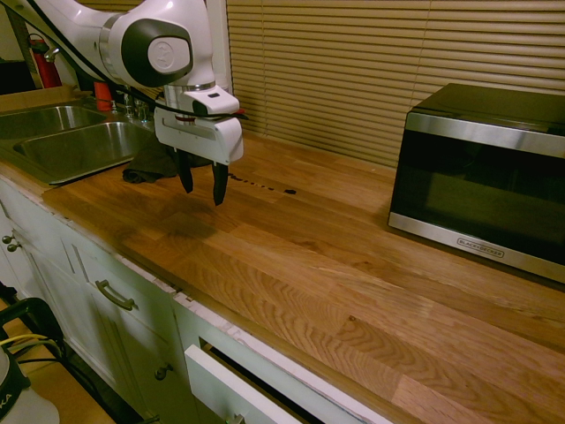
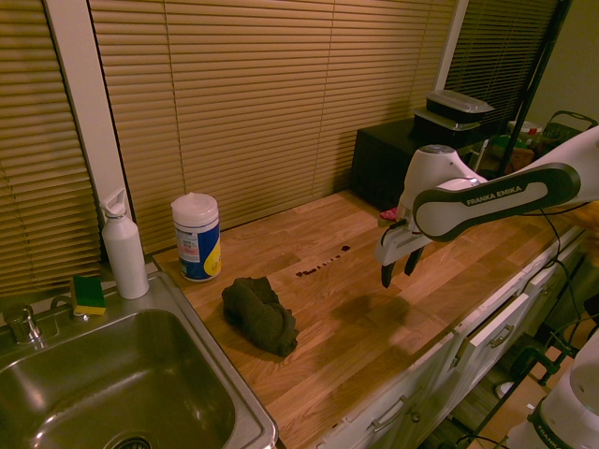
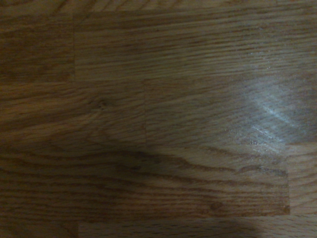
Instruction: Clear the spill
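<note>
The white arm's two-finger gripper [image 1: 203,185] hangs above the wooden countertop [image 1: 291,265], jaws spread wide, gripping nothing. The thin trail of dark drops [image 2: 323,263] lies near the crumpled dark rag [image 2: 260,313].

The white arm [image 1: 132,35] reaches out, wrist bent so the gripper [image 1: 202,185] points straight down, dark fingers [image 1: 185,173] parted, holding nothing

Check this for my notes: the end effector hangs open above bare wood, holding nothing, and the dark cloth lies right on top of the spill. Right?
Not quite. The dark cloth lies beside the spill, apart from it, nearer the sink; the second exterior view shows the drops uncovered. The rest holds: the end effector hangs open and empty over bare wood.
</note>
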`<state>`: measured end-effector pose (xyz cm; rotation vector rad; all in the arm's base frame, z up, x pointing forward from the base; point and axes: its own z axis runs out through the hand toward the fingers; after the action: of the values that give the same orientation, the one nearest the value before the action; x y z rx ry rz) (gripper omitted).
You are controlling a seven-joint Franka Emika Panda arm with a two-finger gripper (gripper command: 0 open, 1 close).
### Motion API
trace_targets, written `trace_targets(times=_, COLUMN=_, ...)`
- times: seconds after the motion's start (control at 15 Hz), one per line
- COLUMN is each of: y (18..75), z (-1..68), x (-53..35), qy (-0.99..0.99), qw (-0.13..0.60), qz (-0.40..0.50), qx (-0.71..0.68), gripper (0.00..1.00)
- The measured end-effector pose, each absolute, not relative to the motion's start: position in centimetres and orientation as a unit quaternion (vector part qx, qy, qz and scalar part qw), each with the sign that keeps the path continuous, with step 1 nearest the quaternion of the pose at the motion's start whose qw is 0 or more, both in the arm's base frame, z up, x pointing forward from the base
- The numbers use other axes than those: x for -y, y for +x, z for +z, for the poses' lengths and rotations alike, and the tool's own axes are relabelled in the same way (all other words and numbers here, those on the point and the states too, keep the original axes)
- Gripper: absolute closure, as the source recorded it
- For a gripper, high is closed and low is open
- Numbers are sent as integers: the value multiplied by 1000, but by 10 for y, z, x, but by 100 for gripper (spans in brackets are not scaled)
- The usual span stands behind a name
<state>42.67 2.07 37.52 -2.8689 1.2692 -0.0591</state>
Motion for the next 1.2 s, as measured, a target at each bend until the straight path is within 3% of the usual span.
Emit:
trace_targets(times=0.47, y=440, z=399, x=-59, qy=-924, qw=14, qz=-47, qx=-380, gripper=0)
trace_targets(times=1.2, y=477, z=438, x=-219, qy=-943, qw=22, qz=-75, qx=-324, gripper=0)
